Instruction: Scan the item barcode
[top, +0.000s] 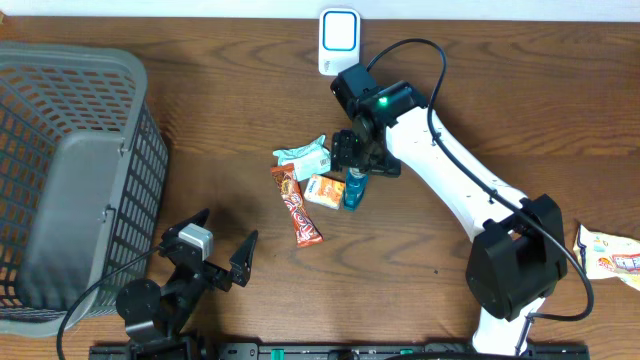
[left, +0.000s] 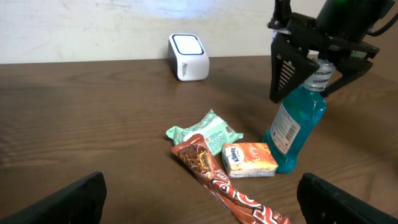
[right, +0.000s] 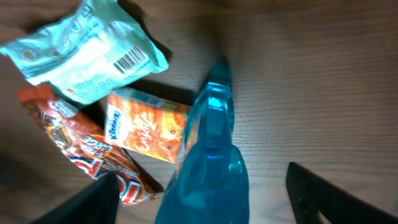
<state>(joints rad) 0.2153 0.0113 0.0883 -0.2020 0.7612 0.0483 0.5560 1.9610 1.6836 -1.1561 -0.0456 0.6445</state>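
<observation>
A blue bottle stands slightly tilted in the middle of the table, its white barcode label facing left. My right gripper hangs over its top, open, with a finger on each side of the neck and gaps showing. The white scanner stands at the table's far edge. My left gripper is open and holds nothing, raised above the table at the near left.
Beside the bottle lie an orange box, a green packet and a red-brown bar wrapper. A grey basket fills the left. Another packet lies at the right edge.
</observation>
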